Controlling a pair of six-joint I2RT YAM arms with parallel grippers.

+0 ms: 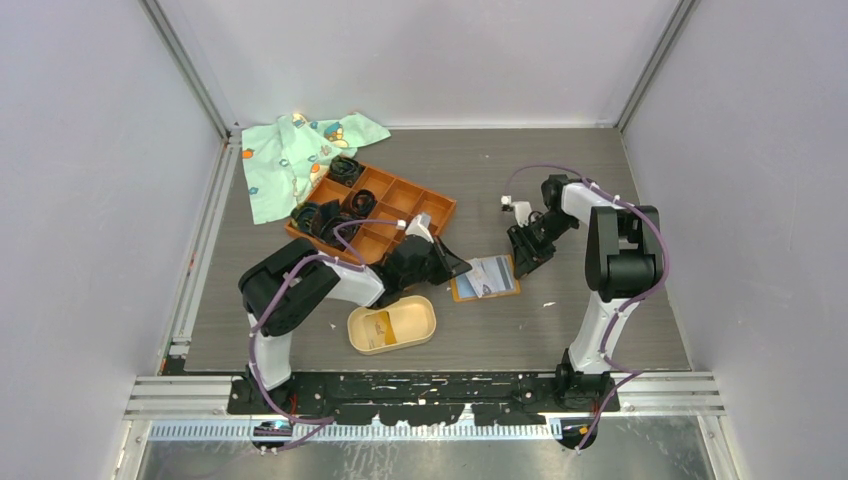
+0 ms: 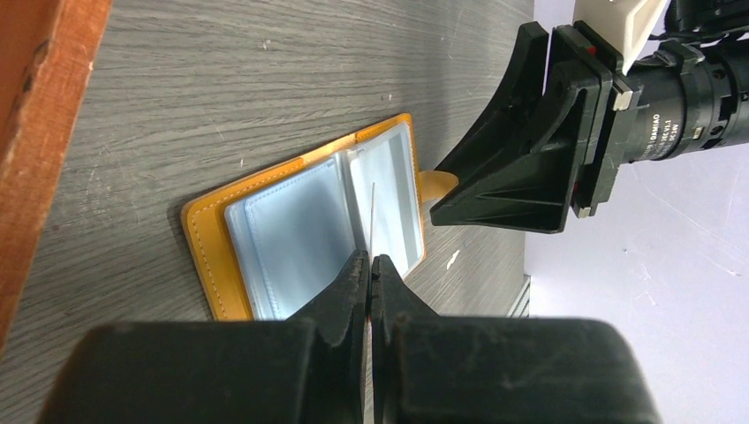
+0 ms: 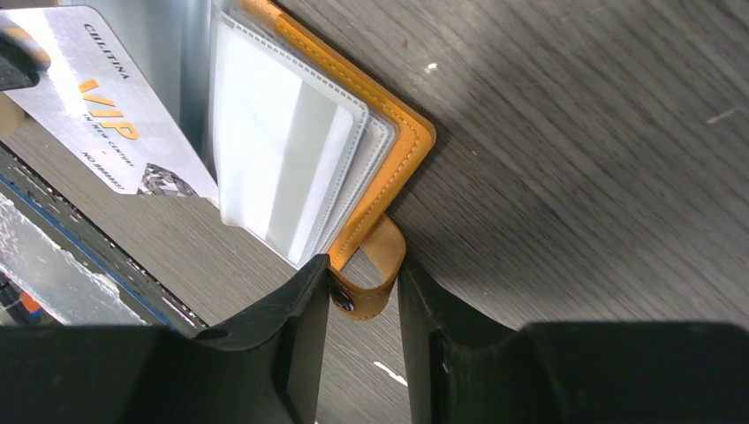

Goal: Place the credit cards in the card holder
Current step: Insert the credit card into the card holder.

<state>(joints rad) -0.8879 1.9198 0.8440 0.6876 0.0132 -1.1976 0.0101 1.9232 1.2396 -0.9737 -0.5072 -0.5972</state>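
Silver card (image 3: 115, 106) pinched in closed L gripper (image 2: 368, 265) just over open wallet (image 2: 291, 230), R gripper (image 3: 362, 269) clamped on its tab (image 3: 375, 265); step prob. carry; next: move card into wallet pocket, release there.

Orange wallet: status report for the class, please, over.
Left gripper shut on card, over open orange wallet. Right gripper shut on wallet tab. Nothing in the way.
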